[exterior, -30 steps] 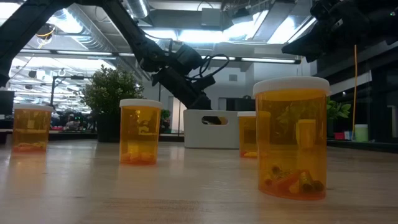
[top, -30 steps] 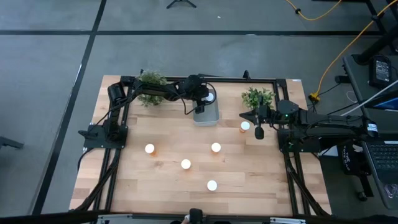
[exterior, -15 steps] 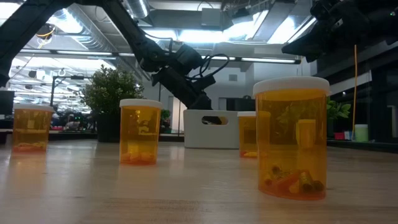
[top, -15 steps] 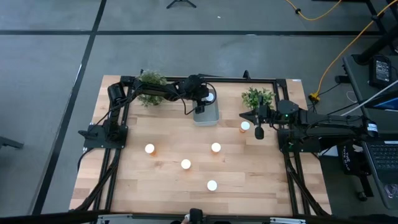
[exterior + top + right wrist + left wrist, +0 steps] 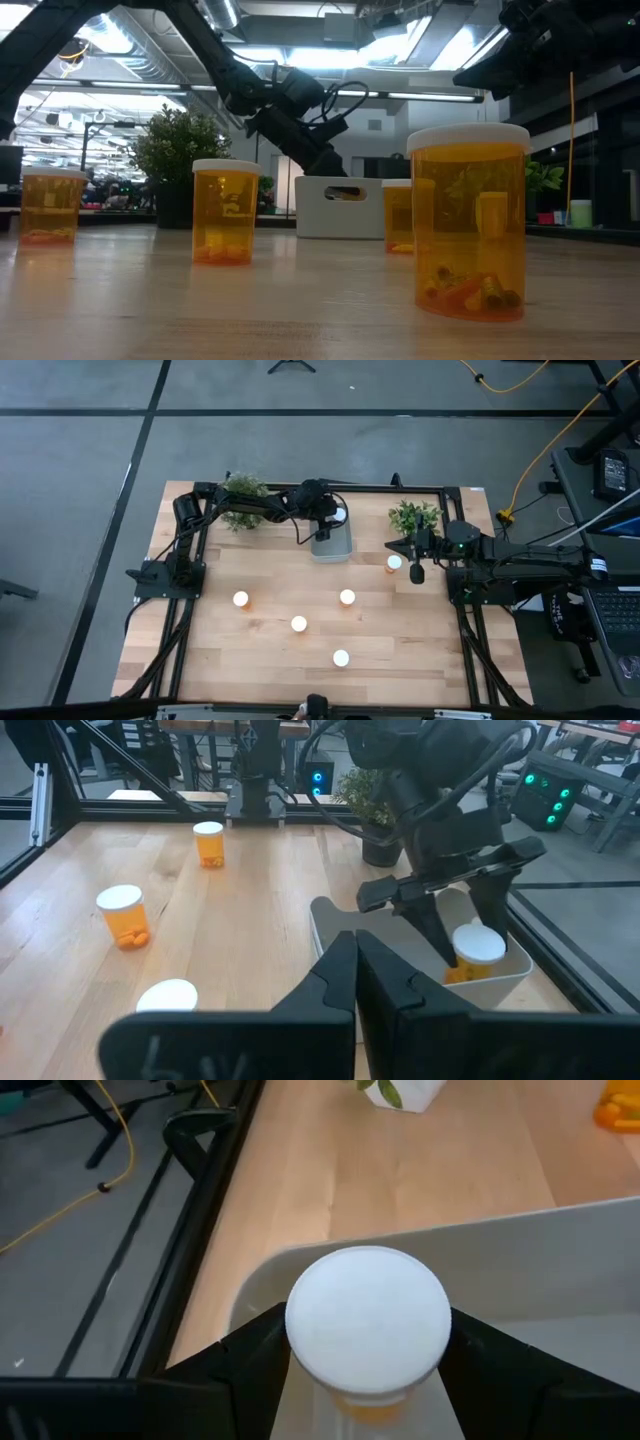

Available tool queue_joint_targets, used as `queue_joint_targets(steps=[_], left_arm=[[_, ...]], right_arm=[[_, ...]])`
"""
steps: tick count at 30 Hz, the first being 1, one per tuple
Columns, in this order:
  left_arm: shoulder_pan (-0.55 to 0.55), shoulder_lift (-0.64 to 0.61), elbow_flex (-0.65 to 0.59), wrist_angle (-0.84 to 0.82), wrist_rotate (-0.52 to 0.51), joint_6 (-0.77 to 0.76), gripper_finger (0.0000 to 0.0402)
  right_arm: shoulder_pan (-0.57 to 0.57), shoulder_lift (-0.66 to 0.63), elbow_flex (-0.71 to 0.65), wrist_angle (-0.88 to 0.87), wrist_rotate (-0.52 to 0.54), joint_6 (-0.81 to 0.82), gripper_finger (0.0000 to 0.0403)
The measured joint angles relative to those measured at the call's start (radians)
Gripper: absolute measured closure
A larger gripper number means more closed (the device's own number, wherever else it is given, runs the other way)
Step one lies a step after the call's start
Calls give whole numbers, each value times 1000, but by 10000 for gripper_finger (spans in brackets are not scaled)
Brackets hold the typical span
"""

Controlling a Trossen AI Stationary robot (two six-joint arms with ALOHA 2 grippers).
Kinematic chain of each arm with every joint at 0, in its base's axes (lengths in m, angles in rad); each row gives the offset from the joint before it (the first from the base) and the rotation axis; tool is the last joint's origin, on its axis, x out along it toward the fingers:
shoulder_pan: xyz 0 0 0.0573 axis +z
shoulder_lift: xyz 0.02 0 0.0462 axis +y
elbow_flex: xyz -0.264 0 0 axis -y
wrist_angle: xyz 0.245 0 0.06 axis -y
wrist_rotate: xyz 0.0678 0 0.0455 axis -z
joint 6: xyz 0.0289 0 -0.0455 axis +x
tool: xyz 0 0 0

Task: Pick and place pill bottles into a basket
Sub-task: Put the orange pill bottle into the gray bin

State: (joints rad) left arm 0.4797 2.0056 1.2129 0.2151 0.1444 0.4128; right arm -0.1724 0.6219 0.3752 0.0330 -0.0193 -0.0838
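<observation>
High view: left gripper [image 5: 335, 520] over pale blue-grey opaque plastic basket [image 5: 331, 546] at twelve o'clock; right gripper [image 5: 415, 568] waiting at three.

Left wrist view: fingers [image 5: 250, 1350] opening around small orange white-capped pill bottle [image 5: 367, 1330] inside basket; light, rigid, probably slick, best gripped below cap.

Right wrist view: right fingers closed, empty.

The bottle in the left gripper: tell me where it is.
In the high view, the bottle sits between the left gripper's fingers over the basket, at the table's far edge between the two potted plants.

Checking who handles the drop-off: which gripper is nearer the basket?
Left. The left gripper is over the basket, opening around a pill bottle. The right gripper waits off to the basket's side, beside another bottle.
</observation>
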Motion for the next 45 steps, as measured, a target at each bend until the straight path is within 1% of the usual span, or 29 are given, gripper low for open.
queue_joint_targets(steps=[7, 16, 31, 34, 36, 38, 40, 45], left_arm=[[0, 0, 0, 0, 0, -7, 172], [0, 0, 0, 0, -1, -7, 162], [-2, -6, 0, -3, -5, 5, 164], [-11, -37, 0, -31, -36, 49, 164], [-23, -70, 0, -61, -79, 78, 164], [-33, -115, 0, -116, -106, 88, 164], [-45, -160, 0, -160, -108, 88, 164], [-63, -293, 0, -354, -105, 116, 164]], right_arm=[[0, 0, 0, 0, 0, 0, 400], [0, 0, 0, 0, 0, 0, 400], [0, 0, 0, 0, 0, 0, 400], [0, 0, 0, 0, 0, 0, 400], [0, 0, 0, -1, 0, 0, 400], [0, 0, 0, -2, 0, -1, 400], [0, 0, 0, -4, 0, -1, 400], [0, 0, 0, -28, 0, 0, 400]])
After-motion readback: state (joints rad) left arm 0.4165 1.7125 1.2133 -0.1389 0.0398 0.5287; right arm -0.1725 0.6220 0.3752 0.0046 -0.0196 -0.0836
